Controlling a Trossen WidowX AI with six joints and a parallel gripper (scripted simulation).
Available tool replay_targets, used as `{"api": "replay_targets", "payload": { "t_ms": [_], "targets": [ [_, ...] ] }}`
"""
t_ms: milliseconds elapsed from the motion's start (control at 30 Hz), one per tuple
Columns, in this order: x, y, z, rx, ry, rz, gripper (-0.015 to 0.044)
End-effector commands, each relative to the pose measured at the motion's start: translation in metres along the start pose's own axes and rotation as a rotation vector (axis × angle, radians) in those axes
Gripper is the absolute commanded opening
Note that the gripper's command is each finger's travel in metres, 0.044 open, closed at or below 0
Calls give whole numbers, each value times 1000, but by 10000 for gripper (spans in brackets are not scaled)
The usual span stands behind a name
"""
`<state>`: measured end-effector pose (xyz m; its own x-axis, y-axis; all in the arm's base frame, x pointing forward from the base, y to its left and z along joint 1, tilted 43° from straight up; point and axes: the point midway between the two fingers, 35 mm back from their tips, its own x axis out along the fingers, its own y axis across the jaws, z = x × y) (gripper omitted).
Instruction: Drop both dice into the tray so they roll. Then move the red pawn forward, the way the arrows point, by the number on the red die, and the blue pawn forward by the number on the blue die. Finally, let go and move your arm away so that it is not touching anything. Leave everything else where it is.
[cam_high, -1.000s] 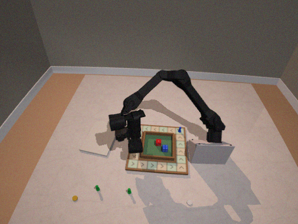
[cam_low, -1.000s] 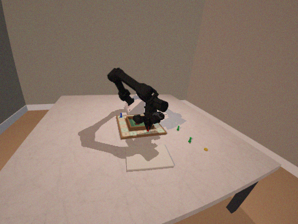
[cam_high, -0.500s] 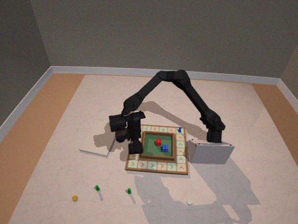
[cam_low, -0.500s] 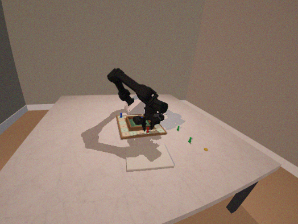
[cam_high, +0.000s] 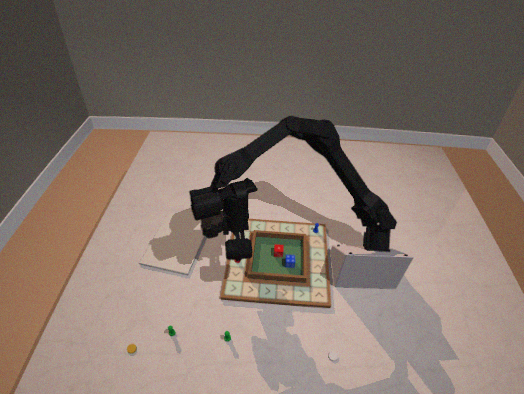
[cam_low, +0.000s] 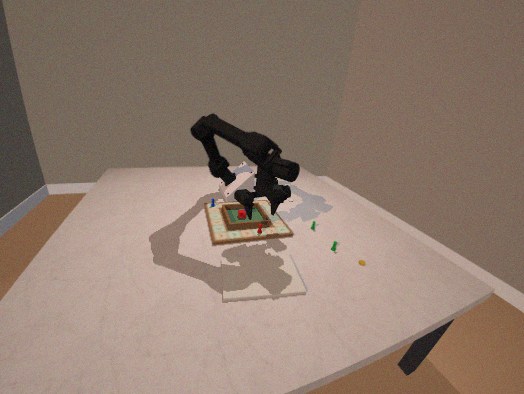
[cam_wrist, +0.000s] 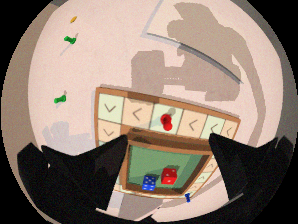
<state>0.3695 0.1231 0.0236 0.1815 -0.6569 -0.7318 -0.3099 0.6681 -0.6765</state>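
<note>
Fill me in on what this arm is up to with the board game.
The single arm's gripper is open above the game board and holds nothing. The red pawn stands free on an arrow square along the board's edge, between the spread fingers in the wrist view. The red die and blue die lie in the green tray at the board's centre. The blue pawn stands on a corner square of the board.
</note>
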Motion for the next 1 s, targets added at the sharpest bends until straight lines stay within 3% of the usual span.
{"api": "replay_targets", "payload": {
  "t_ms": [0,200,633,967],
  "targets": [
    [-4,-13,-15,-16,18,3,361],
    [-23,-52,-80,-123,21,3,204],
    [-11,-86,-231,-344,29,4,200],
    [0,-86,-245,-361,29,5,200]
  ]
}}
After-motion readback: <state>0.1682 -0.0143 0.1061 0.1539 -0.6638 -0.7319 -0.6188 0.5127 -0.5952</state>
